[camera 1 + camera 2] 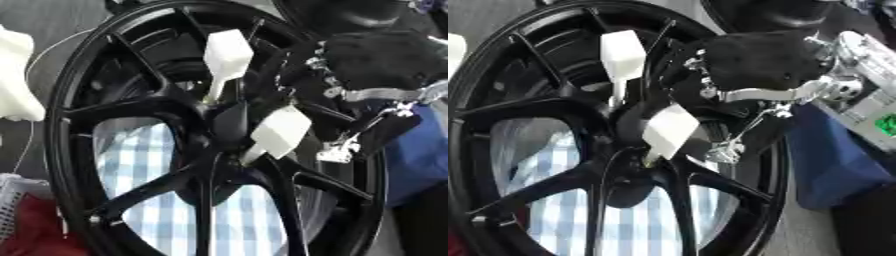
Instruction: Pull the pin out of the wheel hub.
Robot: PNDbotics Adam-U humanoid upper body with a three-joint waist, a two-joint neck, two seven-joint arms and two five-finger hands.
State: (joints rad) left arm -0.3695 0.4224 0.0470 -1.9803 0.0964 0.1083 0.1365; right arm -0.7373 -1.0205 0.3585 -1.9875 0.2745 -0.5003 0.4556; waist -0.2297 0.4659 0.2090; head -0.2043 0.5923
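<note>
In the left eye view, a big black wheel hub [131, 165] fills most of the frame. Two white pins stick out of its middle. The upper pin [226, 57] stands almost straight up, with its wide end at the top and its thin end down in the hub. The lower pin [278, 134] sits near the center and leans, with its wide end up and to the right and its thin end down and to the left. The right hand [376, 70] comes in from the upper right. It is dark, close beside the lower pin. I cannot tell if its fingers are open or curled, or if they touch the pin. Blue checked cloth [149, 165] shows through the spokes.

In the right eye view, the right hand [763, 62] sits just right of the pins, above the lower pin [669, 131]. The upper pin [623, 55] is at the upper left.
</note>
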